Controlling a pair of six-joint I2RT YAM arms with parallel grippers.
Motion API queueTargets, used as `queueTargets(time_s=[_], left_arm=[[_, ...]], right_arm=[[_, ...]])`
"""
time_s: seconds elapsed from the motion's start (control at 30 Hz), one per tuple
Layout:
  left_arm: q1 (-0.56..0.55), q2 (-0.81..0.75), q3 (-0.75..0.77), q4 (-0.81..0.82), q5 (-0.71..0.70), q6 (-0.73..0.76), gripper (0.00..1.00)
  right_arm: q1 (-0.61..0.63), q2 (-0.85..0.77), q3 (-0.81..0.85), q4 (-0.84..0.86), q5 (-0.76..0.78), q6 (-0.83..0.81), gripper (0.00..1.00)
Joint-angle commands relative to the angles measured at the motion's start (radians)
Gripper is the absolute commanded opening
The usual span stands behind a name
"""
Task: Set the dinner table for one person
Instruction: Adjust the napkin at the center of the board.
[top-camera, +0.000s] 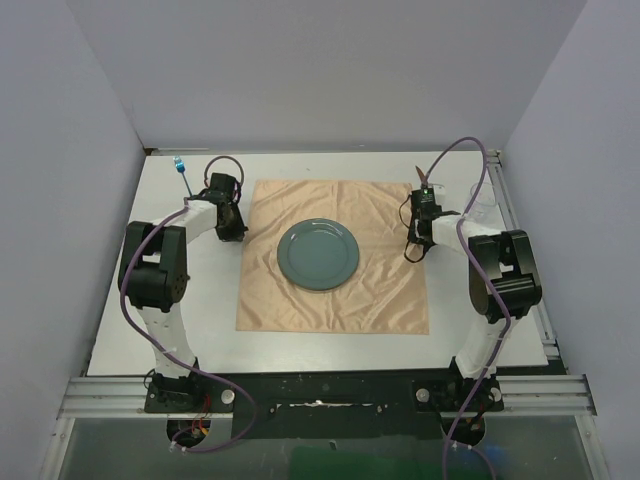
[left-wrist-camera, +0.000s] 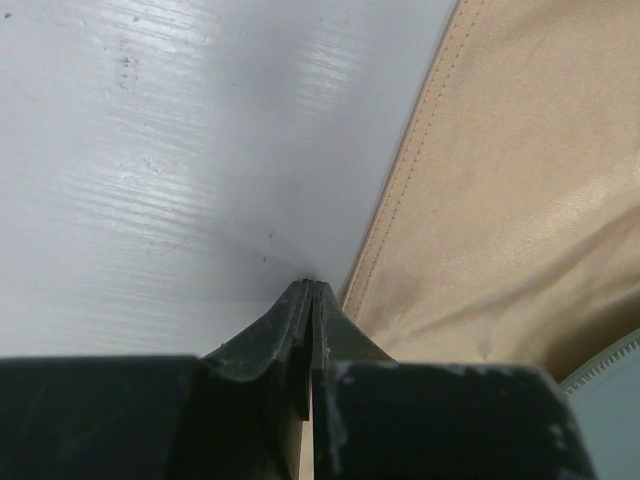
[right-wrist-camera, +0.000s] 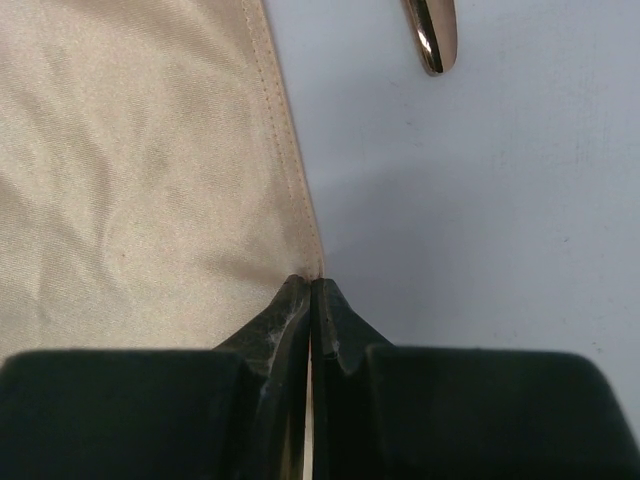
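Your large, flat white rectangular table (top-camera: 130, 320) with aluminium rails fills the top view, and everything else sits on it. A peach-orange square cloth (top-camera: 340, 300) lies spread over its middle, a little wrinkled. A round teal plate (top-camera: 318, 253) rests on the cloth, slightly toward 9 o'clock from the cloth's centre.

Your left hand (left-wrist-camera: 312, 288) is down at the cloth's 9 o'clock edge. Its fingers (left-wrist-camera: 275, 335) are pressed together and the tips sit right at the stitched hem, where cloth meets bare table. Your right hand (right-wrist-camera: 312, 282) is down at the 3 o'clock edge, also closed, with its tips on the hem there. A thin cream sliver shows between each pair of fingers. You cannot tell from these views whether that is cloth being pinched.

At 12 o'clock from the right hand, just off the cloth, lies the rounded end of a polished copper-coloured metal utensil (right-wrist-camera: 432, 40). A clear glass (top-camera: 483, 200) stands near the table's 2 o'clock rail. A slim item with a light-blue end (top-camera: 181, 166) sits toward 10 o'clock, too small to identify.
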Motion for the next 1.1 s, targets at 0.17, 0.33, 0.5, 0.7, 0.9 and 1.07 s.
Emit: queueTargets(time_s=[0.17, 0.33, 0.5, 0.7, 0.9, 1.07], left_arm=[[-0.003, 0.031, -0.033, -0.161, -0.107, 0.016, 0.0], [-0.003, 0.006, -0.04, -0.169, -0.119, 0.014, 0.0], [-0.003, -0.016, -0.039, -0.179, -0.13, 0.014, 0.0], [-0.003, -0.019, -0.026, -0.183, -0.136, 0.014, 0.0], [-0.003, -0.031, -0.022, -0.156, -0.145, -0.012, 0.0], [0.0, -0.118, -0.057, -0.09, -0.144, -0.077, 0.0]], right_arm=[[0.001, 0.041, 0.065, -0.027, 0.041, -0.041, 0.0], [0.001, 0.06, 0.087, -0.039, 0.049, -0.049, 0.0], [0.001, 0.081, 0.11, -0.062, 0.047, -0.052, 0.0], [0.004, 0.067, 0.1, -0.085, 0.044, -0.049, 0.36], [0.007, -0.016, 0.069, -0.102, 0.042, -0.047, 0.49], [0.007, -0.098, 0.097, -0.148, 0.076, -0.056, 0.51]])
